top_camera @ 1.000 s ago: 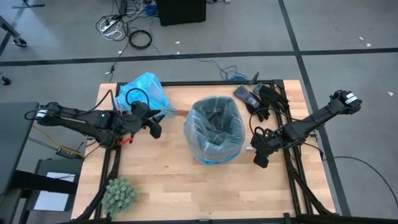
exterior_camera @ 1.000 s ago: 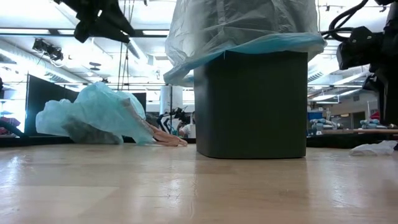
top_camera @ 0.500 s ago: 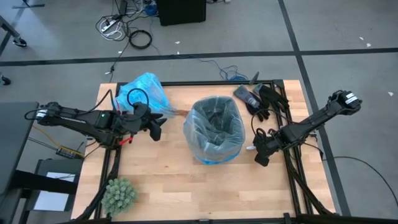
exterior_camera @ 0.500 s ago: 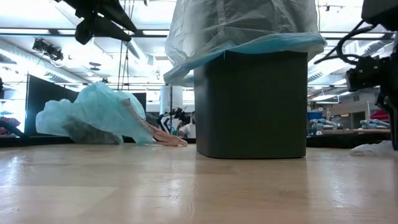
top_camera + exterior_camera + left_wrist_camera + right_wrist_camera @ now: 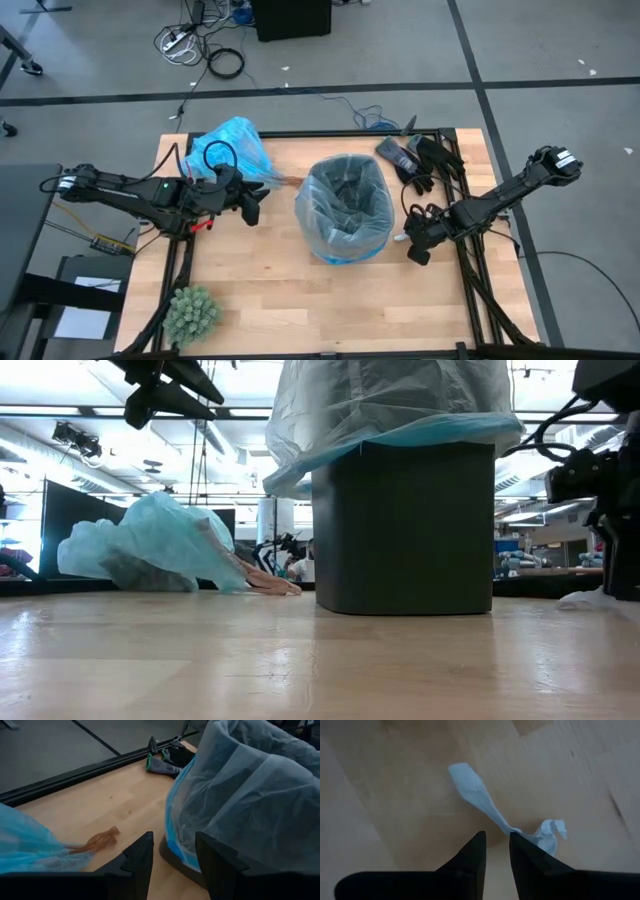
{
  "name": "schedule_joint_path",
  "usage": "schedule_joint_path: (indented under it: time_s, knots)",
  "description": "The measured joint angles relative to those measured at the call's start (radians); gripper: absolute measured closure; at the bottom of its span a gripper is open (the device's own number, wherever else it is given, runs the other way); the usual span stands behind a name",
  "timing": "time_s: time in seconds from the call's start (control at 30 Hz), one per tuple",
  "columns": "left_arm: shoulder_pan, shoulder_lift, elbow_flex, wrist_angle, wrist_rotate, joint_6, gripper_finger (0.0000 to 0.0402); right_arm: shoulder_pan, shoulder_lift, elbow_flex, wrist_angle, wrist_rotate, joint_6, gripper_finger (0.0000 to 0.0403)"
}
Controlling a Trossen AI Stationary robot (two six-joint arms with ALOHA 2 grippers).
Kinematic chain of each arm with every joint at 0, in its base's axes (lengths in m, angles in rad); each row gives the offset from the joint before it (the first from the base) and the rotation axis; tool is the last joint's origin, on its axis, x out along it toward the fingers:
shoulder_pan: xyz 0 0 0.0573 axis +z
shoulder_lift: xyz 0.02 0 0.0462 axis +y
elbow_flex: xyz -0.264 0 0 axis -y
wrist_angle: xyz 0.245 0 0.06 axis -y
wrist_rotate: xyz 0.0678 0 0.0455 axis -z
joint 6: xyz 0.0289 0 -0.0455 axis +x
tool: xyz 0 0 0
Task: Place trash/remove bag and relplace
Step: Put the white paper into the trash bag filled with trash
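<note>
Right hand [image 5: 496, 851], at the dark lined bin's [image 5: 404, 525] three o'clock, slightly open, about to pinch a twisted white paper scrap [image 5: 487, 806] off the table [image 5: 280, 290], probably for binning; left hand [image 5: 172, 855] waits spread at nine o'clock.

A lined bin [image 5: 345, 208] stands mid-bench [image 5: 270, 295]. Left and behind it lies a loose bag [image 5: 228, 146]; right and behind it, gloves [image 5: 412, 155]; far front-left of it, a plant ball [image 5: 191, 313].

Light wood counter [image 5: 270, 290] carries a dark bin [image 5: 404, 530] mid-surface, lined with pale plastic. Crumpled sky-blue bag [image 5: 230, 146] lies at far left, dark gloves [image 5: 415, 157] far right, green spiky ball [image 5: 190, 313] near left. White paper scrap [image 5: 490, 810] lies right of the bin.
</note>
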State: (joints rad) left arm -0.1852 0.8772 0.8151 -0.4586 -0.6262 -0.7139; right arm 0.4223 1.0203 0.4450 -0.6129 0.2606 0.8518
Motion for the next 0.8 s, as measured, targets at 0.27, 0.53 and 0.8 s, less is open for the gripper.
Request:
schedule_joint_path:
  time_s: [0.27, 0.53, 0.8]
  knots:
    - [0.000, 0.000, 0.000, 0.058, -0.001, 0.007, 0.0245, -0.067, 0.092, 0.000, 0.074, 0.007, -0.136, 0.0330]
    - [0.000, 0.000, 0.000, 0.056, -0.001, 0.005, 0.0245, -0.107, 0.218, 0.010, 0.161, -0.044, -0.188, 0.0374]
    - [0.000, -0.002, 0.000, 0.042, -0.006, -0.027, 0.0245, -0.075, 0.097, -0.003, 0.125, -0.053, -0.077, 0.0403]
